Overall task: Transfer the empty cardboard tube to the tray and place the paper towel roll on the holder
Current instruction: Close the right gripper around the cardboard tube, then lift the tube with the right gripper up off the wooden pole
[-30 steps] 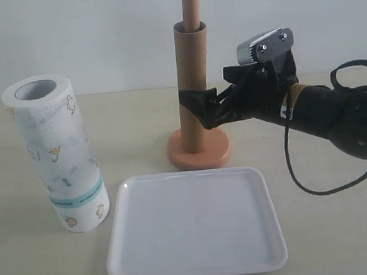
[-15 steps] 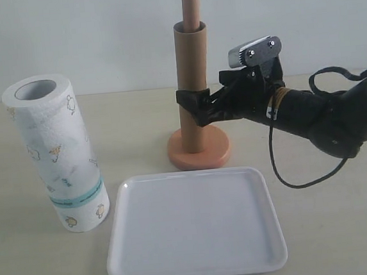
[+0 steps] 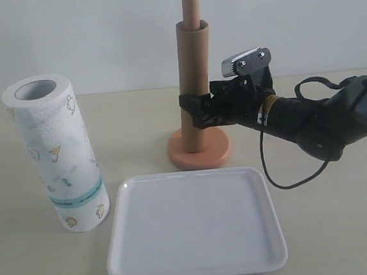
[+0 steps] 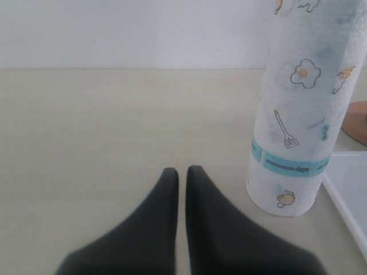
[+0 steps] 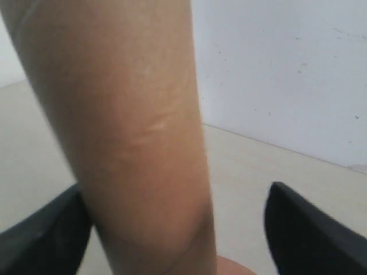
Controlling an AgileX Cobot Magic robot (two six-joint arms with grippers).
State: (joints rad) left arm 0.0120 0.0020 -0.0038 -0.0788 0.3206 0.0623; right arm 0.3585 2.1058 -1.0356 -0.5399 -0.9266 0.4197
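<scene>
The empty cardboard tube (image 3: 195, 85) stands upright over the holder's dowel (image 3: 190, 5), resting on the round base (image 3: 199, 155). My right gripper (image 3: 194, 111) is open and straddles the tube about halfway up. In the right wrist view the tube (image 5: 132, 132) fills the space between the fingers of the gripper (image 5: 178, 195); one finger is against it, the other stands apart. The paper towel roll (image 3: 59, 155) stands upright at the left. The white tray (image 3: 194, 226) lies empty in front. My left gripper (image 4: 182, 172) is shut on nothing, low over the table beside the roll (image 4: 304, 109).
A white wall runs behind the beige table. The right arm's black cable (image 3: 284, 180) droops toward the table right of the tray. In the left wrist view the tray's corner (image 4: 350, 189) and the holder's base (image 4: 358, 120) show past the roll.
My right arm has moved left, bringing its open fingers further around the cardboard tube. The roll, tray and holder have stayed put.
</scene>
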